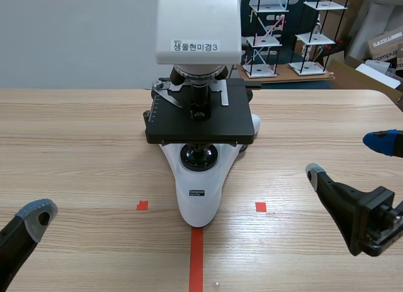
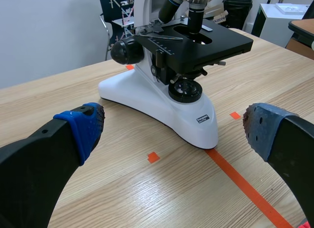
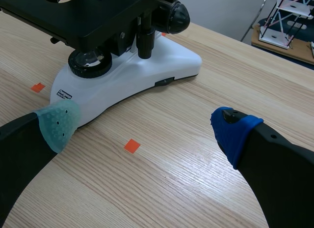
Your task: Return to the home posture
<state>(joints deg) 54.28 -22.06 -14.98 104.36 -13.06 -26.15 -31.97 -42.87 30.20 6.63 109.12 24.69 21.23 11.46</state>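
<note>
Left wrist view has my left pincer (image 2: 172, 127) spread wide and holding nothing, and the right pincer (image 3: 146, 126) is just as wide and empty. Both sit low over the wood-grain worktop (image 1: 75, 134), which I judge is near home. Ahead of and between them, apart from either, stands the microscope (image 1: 200, 160): first its glossy white curved base (image 1: 198, 201), then its flat matte-black stage (image 1: 220, 122).

light: bright, even | shadow: soft under microscope (image 1: 198, 191) | glare: faint sheen on table (image 2: 132, 188)
</note>
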